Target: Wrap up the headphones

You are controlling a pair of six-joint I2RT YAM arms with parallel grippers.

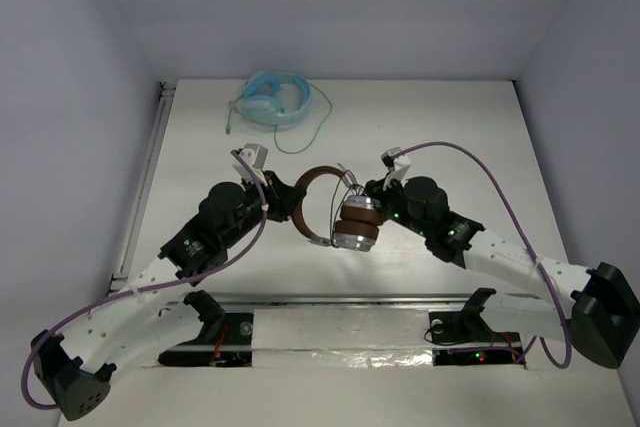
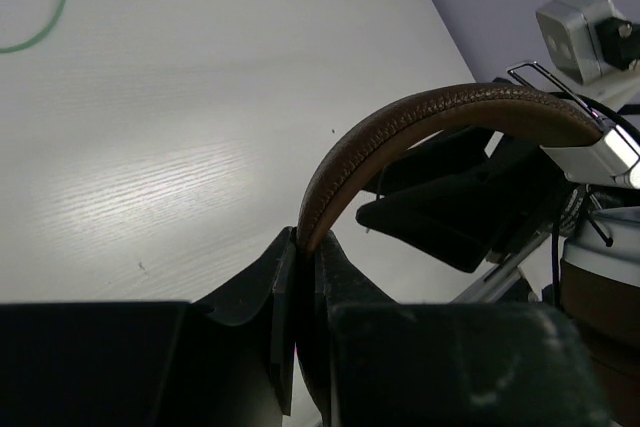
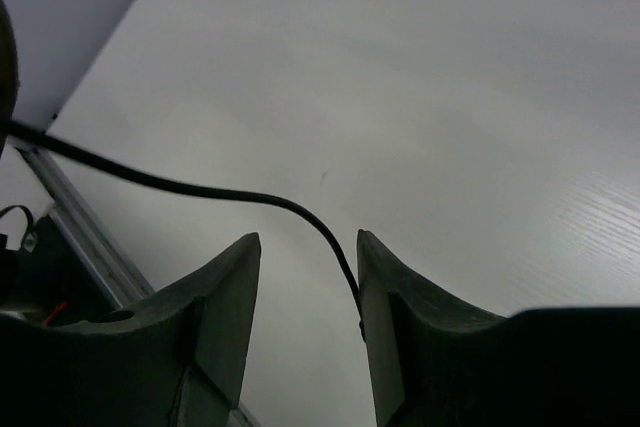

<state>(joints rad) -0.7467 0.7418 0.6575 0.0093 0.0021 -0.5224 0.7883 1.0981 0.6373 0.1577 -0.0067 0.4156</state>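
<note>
step: wrapping, early I reckon | left jaws clamped on headband (image 2: 420, 112) | right jaws apart, cable (image 3: 200, 190) running between | next: pinch cable, wind it round the headphones (image 1: 358, 227)

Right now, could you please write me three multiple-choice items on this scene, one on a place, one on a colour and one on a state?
1. Where do the light blue headphones lie on the table?
A. Between the arm bases.
B. At the far side, beyond both arms.
C. Under the right arm.

2. What colour is the headband clamped by the left arm's fingers?
A. Brown.
B. Red.
C. White.

3. How do the right arm's fingers stand?
A. Pressed together.
B. Apart, with the black cable running into the gap.
C. Closed on an ear cup.

Answers:
1 B, the top view shows them near the back edge.
2 A, the left wrist view shows a brown stitched band.
3 B, the right wrist view shows the cable between them.
</note>
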